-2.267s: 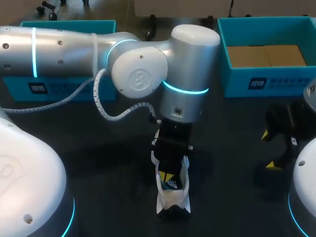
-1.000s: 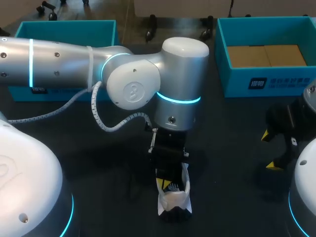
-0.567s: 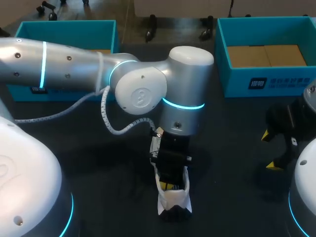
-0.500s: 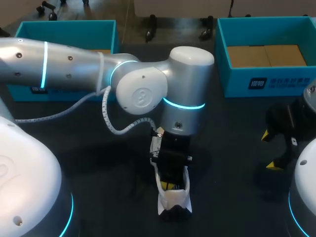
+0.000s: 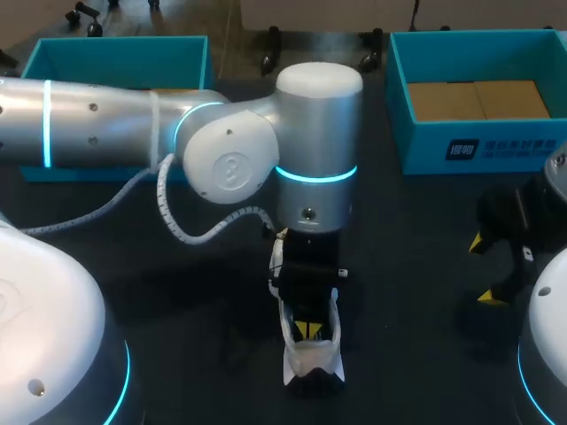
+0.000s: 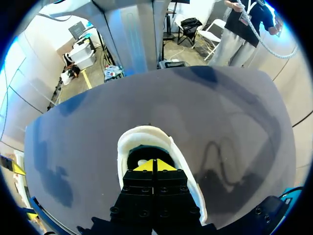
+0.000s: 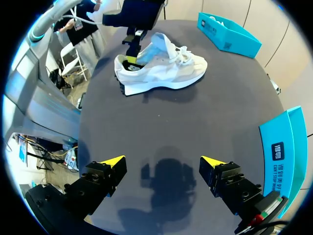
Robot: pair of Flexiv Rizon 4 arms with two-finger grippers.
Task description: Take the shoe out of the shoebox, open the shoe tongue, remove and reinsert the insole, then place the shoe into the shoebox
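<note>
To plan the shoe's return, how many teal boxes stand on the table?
2. One open teal cardboard box stands far left, partly behind the silver left arm; the second teal box stands far right, holding brown cardboard.

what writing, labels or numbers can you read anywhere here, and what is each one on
On the right shoebox, front wall: a black logo square beside rows of dark blue characters, too blurred to read.
On the left shoebox, side wall: one small dark mark, too small to read.
On the shoe: no legible marking on the side that shows.
Nothing here is sharp enough to quote as it reads.
</note>
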